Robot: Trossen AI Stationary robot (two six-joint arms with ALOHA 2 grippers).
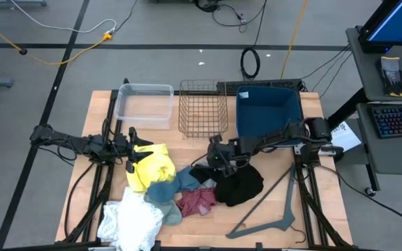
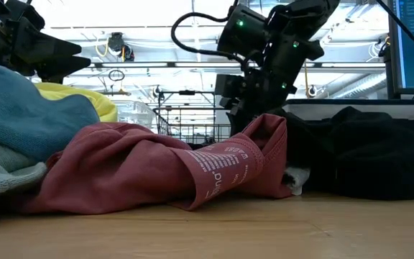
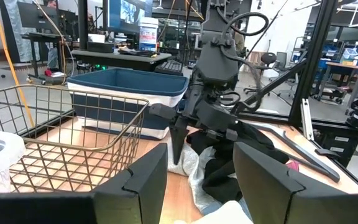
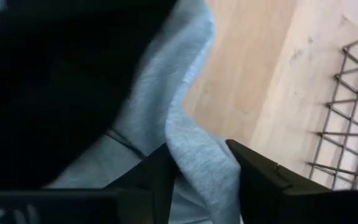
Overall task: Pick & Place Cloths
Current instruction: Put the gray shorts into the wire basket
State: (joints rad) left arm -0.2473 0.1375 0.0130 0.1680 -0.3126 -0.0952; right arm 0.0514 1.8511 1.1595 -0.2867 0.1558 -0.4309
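The cloths lie in a heap at the near middle of the desk (image 1: 306,216). From above, the white cloth (image 1: 128,223) is nearest, at 7 o'clock from the desk's middle. The maroon cloth (image 1: 197,201) is at 6 o'clock, and the teal cloth (image 1: 165,189) lies just beside it. The yellow cloth (image 1: 152,166) is at 9 o'clock. The black cloth (image 1: 239,185) is at 4 o'clock, and a grey hanger (image 1: 271,209) lies past it on the bare wood.

The right end effector (image 1: 218,160) is down on the heap, between the teal cloth and the black one. Its own camera shows a fold of light grey cloth (image 4: 197,149) between its two fingers (image 4: 266,174), with both fingers touching the fold. No other view shows this grip. The low view has the maroon cloth in the way.

The left end effector (image 1: 132,150) hangs over the yellow cloth at 9 o'clock. Its fingers (image 3: 138,186) stand apart with nothing between them.

Farther back stand three bins in a row: a clear tub (image 1: 145,104) at 11 o'clock, a wire basket (image 1: 202,108) at 12, and a blue bin (image 1: 267,111) at 1.

The low view alone shows white writing on the maroon cloth.
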